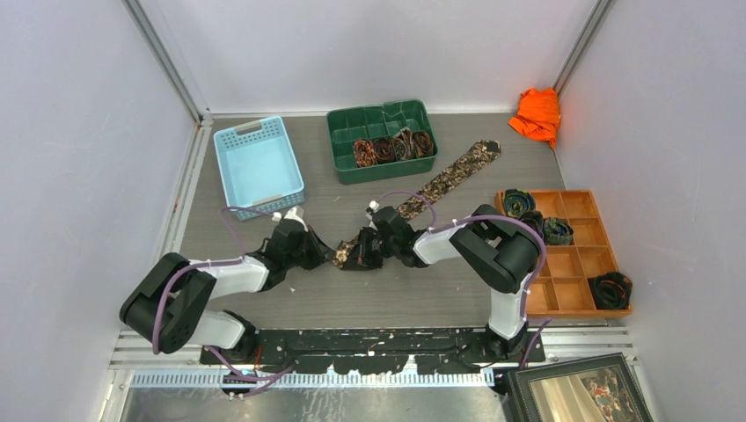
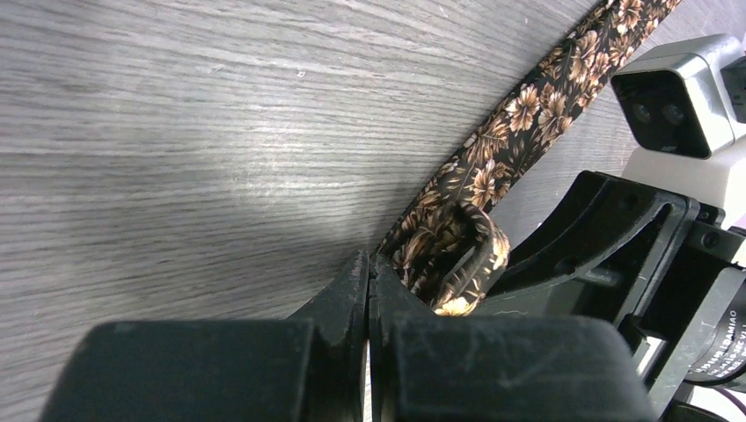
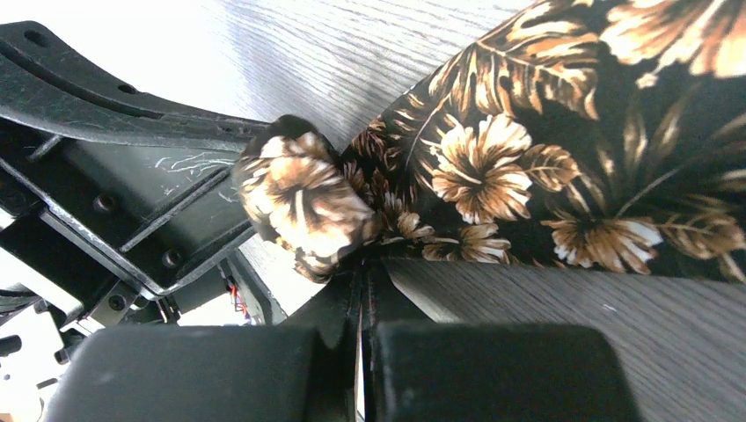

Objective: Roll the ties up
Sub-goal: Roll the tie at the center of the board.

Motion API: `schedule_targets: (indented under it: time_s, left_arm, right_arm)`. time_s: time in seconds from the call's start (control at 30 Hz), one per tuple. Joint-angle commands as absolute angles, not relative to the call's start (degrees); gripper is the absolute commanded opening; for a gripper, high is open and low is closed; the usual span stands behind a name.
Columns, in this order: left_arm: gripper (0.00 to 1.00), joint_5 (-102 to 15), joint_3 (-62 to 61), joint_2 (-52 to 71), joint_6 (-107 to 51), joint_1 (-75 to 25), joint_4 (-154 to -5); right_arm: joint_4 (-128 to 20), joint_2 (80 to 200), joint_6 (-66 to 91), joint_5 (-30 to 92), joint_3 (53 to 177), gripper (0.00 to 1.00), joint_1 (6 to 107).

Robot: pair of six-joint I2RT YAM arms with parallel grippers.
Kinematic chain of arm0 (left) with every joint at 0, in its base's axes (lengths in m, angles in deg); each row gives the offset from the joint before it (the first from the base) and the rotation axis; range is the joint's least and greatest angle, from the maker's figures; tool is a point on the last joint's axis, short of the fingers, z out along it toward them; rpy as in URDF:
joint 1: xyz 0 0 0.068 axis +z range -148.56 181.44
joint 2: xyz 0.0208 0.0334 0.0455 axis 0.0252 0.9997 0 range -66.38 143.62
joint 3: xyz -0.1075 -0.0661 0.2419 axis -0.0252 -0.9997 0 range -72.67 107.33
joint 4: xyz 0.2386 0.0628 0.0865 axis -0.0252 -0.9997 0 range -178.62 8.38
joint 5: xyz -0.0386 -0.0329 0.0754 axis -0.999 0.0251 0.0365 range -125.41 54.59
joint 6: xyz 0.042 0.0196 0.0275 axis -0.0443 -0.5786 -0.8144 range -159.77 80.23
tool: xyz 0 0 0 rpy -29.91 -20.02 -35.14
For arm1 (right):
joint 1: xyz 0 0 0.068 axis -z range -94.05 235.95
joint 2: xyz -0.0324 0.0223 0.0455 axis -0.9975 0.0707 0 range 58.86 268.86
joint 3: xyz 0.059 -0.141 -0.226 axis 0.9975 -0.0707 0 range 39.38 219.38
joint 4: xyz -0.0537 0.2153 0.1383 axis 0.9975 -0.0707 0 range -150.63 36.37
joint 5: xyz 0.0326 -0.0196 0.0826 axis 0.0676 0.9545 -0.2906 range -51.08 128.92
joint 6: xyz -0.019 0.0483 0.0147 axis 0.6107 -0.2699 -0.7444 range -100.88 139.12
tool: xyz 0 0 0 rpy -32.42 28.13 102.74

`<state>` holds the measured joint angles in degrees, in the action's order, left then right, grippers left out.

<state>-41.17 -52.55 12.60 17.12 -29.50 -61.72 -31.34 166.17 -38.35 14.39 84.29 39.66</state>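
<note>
Two robot arms reach inward over a grey wood-grain table (image 1: 264, 308) and meet at the near end of one long tie (image 1: 444, 182). The tie lies flat and straight on a diagonal. Its wide pointed end is far back near the green bin (image 1: 339, 169), and its narrow end is between the grippers.

The step in hand looks like the very start of rolling this tie, with only the first turn formed. Finished coiled ties (image 1: 393, 147) already sit in the bin.

The left gripper (image 2: 368, 264) has its jaws pressed together, tips just beside the fabric. Whether any cloth is caught there cannot be told. The right gripper (image 3: 362, 277) is also closed, and the tie's edge appears nipped at its tips.

Between them the narrow end is folded over into a small loose curl (image 3: 299, 202), not yet tight. The next move likely calls for keeping that curl pinched and turning it along the strip toward the wide end, holding the edges square so the coil does not skew.

The cloth is dark, printed with tan and cream flowers and leaves.
</note>
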Motion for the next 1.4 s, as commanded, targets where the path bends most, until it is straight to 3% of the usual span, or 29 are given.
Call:
schedule_targets:
  time_s: [0.0, 0.2, 0.3, 0.47, 0.6, 0.63, 0.87, 0.97, 1.1, 1.37]
  left_arm:
    - [0.0, -36.7, -51.3, 10.0, 15.5, -29.2, -71.0]
    - [0.0, -25.3, -39.9, 6.0, 10.3, -27.8, -87.2]
    - [0.0, -20.6, -33.1, 3.4, 7.7, -27.4, -94.3]
    - [0.0, -16.7, -26.3, -5.0, 6.1, -27.4, -103.8]
    - [0.0, -15.7, -26.4, -17.0, 7.0, -27.4, -111.1]
    - [0.0, -15.3, -26.3, -20.2, 7.2, -27.4, -113.3]
    - [0.0, -7.8, -22.3, -42.9, 9.8, -27.5, -135.9]
    - [0.0, -3.6, -20.0, -49.3, 10.7, -27.5, -141.9]
    - [0.0, -1.0, -17.9, -51.6, 11.2, -27.5, -147.2]
    - [0.0, -0.4, -20.2, -51.2, 11.8, -27.5, -147.9]
  right_arm:
    - [-29.3, 165.2, -38.5, 16.0, 85.0, 0.01, 39.5]
    - [-40.2, 156.3, -31.4, 19.4, 84.4, 0.03, 39.2]
    - [-50.8, 149.4, -24.7, 24.7, 86.0, 0.14, 38.0]
    - [-66.0, 141.5, -15.4, 31.9, 90.5, 0.47, 36.4]
    - [-73.0, 140.8, -9.5, 33.4, 94.9, 0.95, 34.4]
    - [-74.3, 141.1, -8.1, 34.9, 96.1, 0.99, 33.4]
    - [-82.6, 148.1, 2.1, 43.4, 106.2, 1.0, 27.7]
    - [-85.4, 152.8, 5.8, 48.6, 111.3, 0.96, 24.0]
    - [-87.9, 159.3, 9.5, 56.3, 117.5, 0.9, 19.5]
    - [-89.5, 167.6, 11.5, 65.3, 121.8, 0.9, 16.5]
